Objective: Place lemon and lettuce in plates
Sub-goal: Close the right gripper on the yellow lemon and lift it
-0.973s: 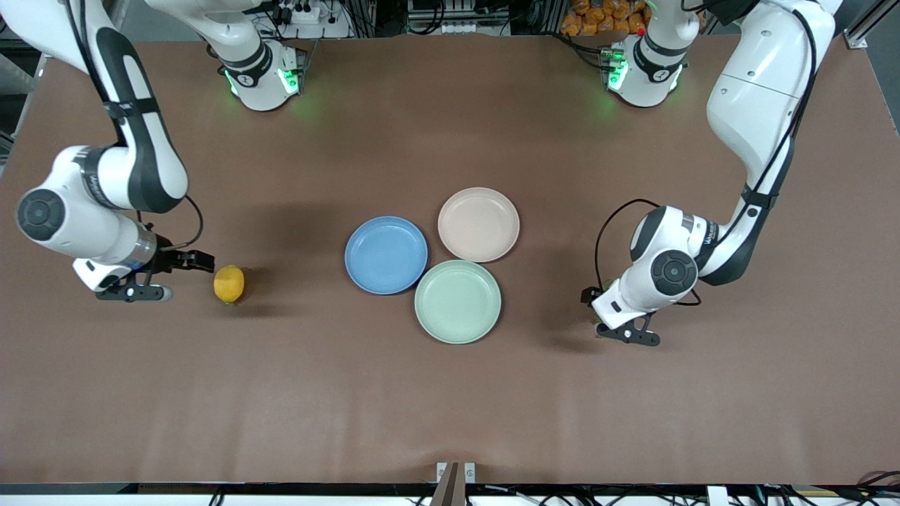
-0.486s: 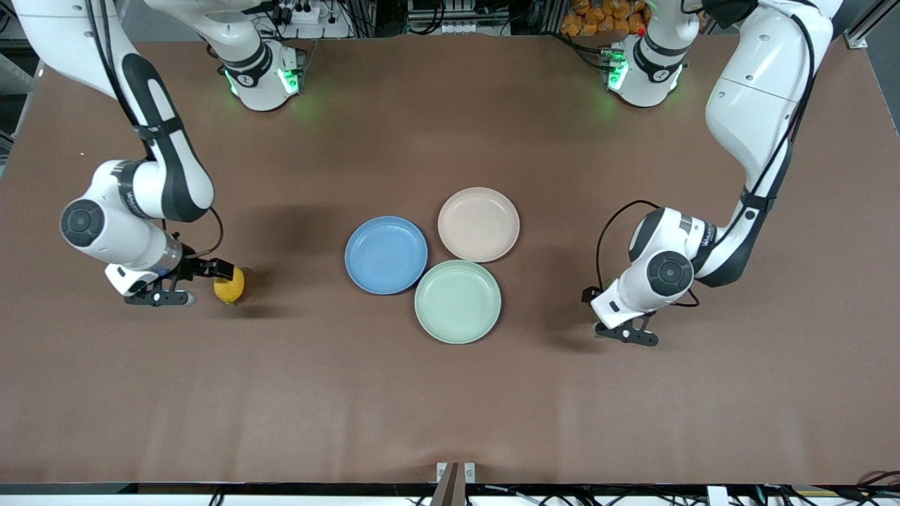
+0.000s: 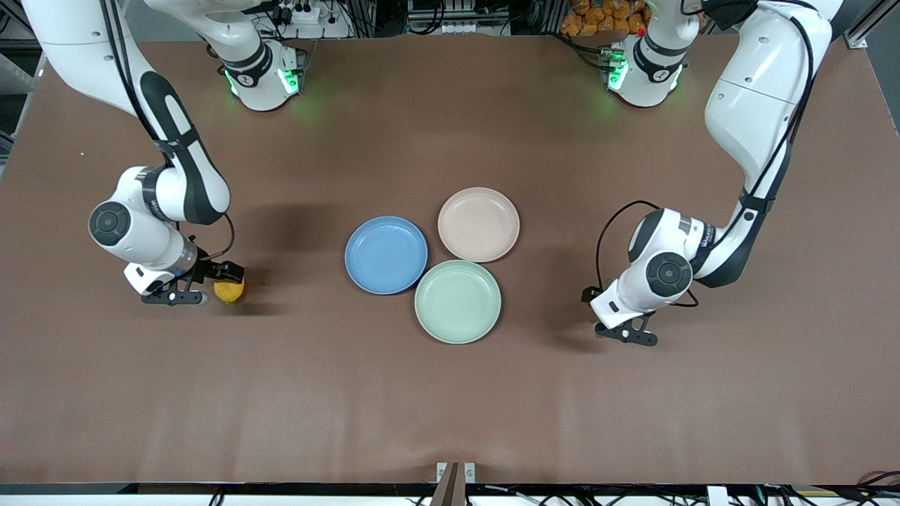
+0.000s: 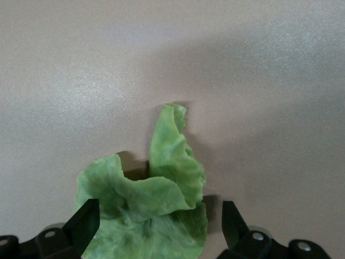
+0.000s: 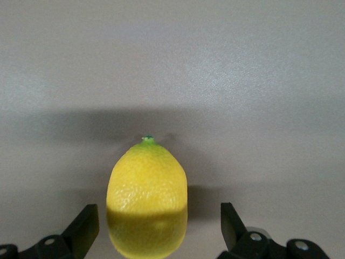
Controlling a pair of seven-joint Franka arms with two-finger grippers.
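lemon [image 5: 146, 199]: on table, between r gripper's [image 5: 153, 229] spread fingers, not yet gripped; toward right arm's end
lettuce [image 4: 148, 208]: flat on table, under l gripper [image 4: 156, 229], jaws wide, nothing held
r gripper in front view [image 3: 204, 284]: low, straddling lemon [image 3: 229, 290]
l gripper in front view [image 3: 622, 330]: low over the leaf, which is hidden there
plates: blue plate [image 3: 386, 254] and beige-pink plate [image 3: 479, 224] both bare, mid-table beside mint-green plate [image 3: 458, 301]
tip: centre lemon's widest part btwn pads before closing; go low on leaf, pinch thick folded part
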